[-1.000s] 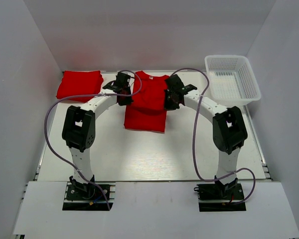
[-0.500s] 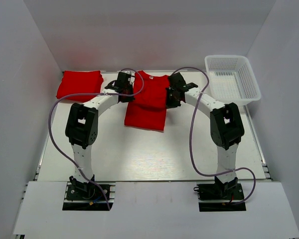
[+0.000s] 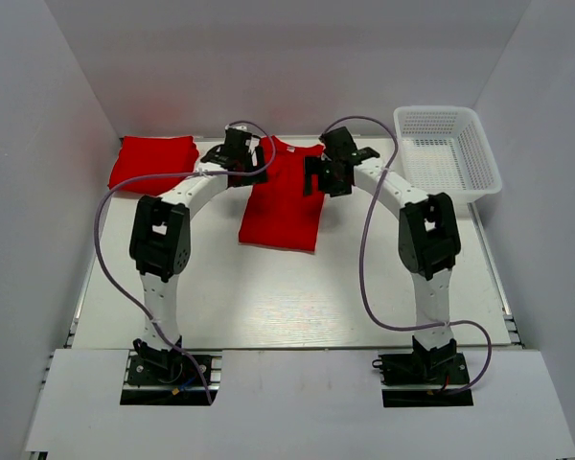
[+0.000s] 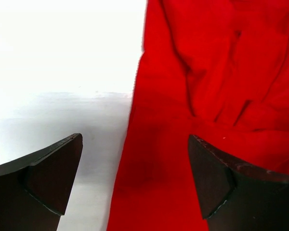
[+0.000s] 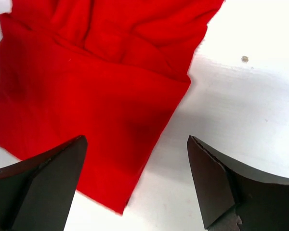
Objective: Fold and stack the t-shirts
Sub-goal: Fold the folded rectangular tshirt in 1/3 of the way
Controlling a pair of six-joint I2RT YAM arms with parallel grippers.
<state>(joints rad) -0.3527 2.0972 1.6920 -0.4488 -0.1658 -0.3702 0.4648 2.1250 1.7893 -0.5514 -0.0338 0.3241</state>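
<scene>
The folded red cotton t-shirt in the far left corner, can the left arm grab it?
Probably yes. The left gripper hovers open over the left edge of the middle red t-shirt, and only bare white table lies between it and the folded red t-shirt.

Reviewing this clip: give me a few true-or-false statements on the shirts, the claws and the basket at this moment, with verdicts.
1. The left claw and the right claw are both open. True.
2. The white basket holds a red shirt. False: nothing shows inside it.
3. A folded shirt lies at the far left, apart from the centre shirt. True.
4. The right claw is clamped on the centre shirt. False: its fingers are spread over the shirt's edge and hold nothing.
</scene>
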